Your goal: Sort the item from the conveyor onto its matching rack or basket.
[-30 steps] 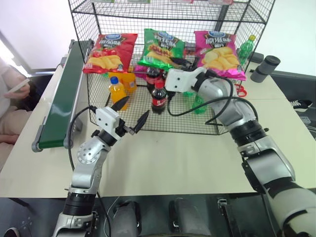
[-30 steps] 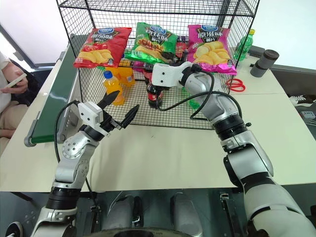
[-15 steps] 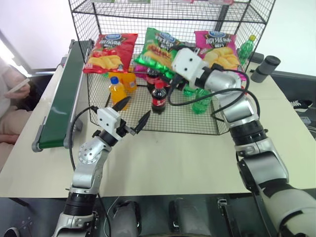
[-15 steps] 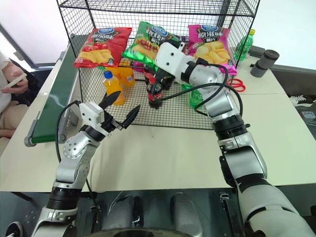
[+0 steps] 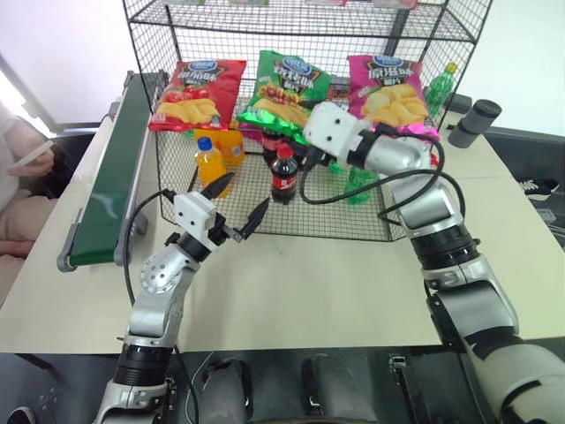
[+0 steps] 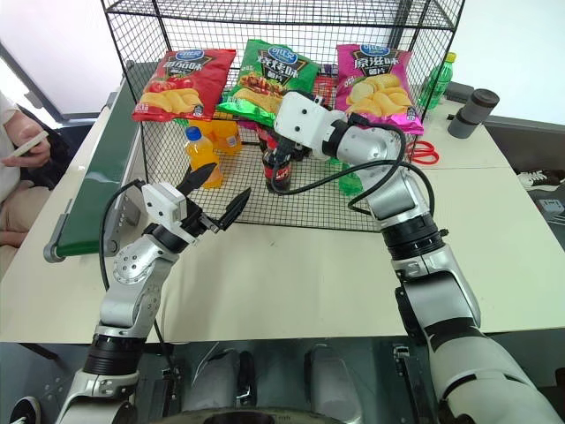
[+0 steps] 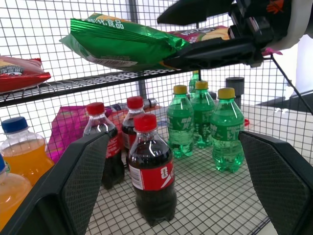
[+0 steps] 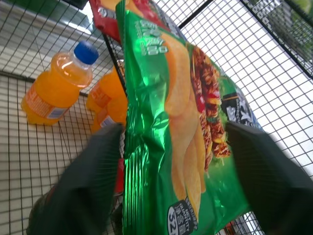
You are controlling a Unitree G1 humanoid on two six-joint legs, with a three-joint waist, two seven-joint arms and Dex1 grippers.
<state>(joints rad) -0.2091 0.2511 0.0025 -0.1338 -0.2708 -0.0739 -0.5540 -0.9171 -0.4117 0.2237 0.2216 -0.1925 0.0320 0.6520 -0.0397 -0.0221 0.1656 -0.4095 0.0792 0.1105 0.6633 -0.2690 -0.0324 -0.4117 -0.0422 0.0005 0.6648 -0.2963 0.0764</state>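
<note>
Right gripper (image 7: 205,32) rolled; green bag (image 5: 287,88) near fingertips.

Head stereo downward; both wrist views close on the rack (image 5: 177,40).

Looks like a robotics test lab staged as a small shop: tall black wire-grid rack (image 5: 168,106) stocked with glossy crisps bags (image 5: 196,93) and soft-drink bottles (image 5: 283,175), on pale tables (image 5: 327,283), beside a narrow dark green conveyor belt (image 5: 110,177); plain white walls behind.
</note>
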